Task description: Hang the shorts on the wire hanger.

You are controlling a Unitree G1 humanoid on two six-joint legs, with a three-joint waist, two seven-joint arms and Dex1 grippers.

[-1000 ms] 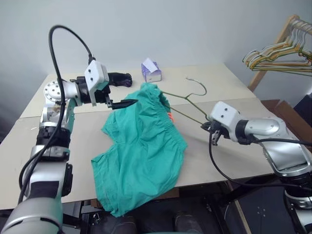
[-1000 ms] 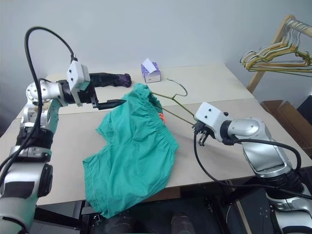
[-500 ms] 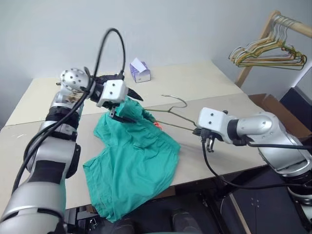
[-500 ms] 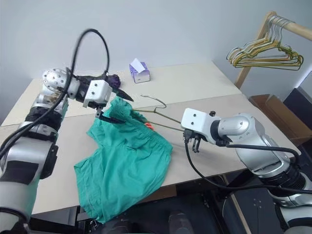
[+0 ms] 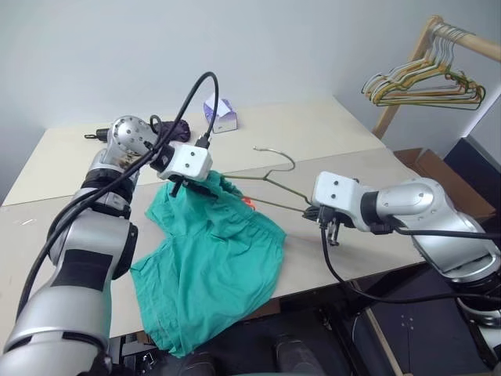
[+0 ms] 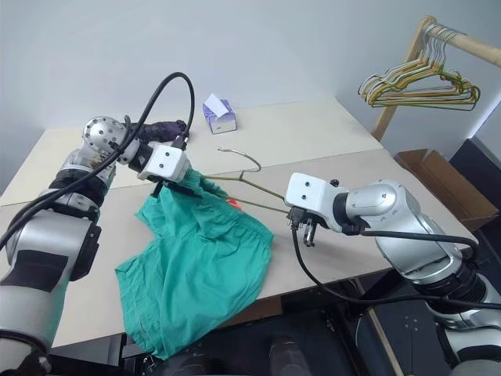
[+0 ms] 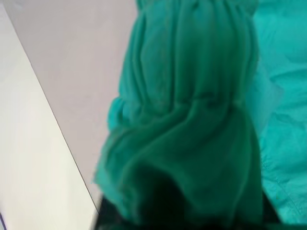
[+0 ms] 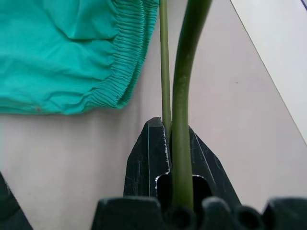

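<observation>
Shorts lie spread on the table, lower part hanging over the near edge. Left pincer sits at the gathered waistband, cloth bunched around its fingers; cannot tell whether they grip. Right pincer clamped together on one corner of the wire hanger. The hanger's other end is under the waistband, its hook toward the far edge.

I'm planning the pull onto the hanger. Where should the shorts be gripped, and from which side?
Grip the shorts at the gathered waistband, on the far end, where the hanger goes in, coming from above. That edge is bunched and raised off the table, so it is probably easiest to pinch; the legs lie flat.
</observation>
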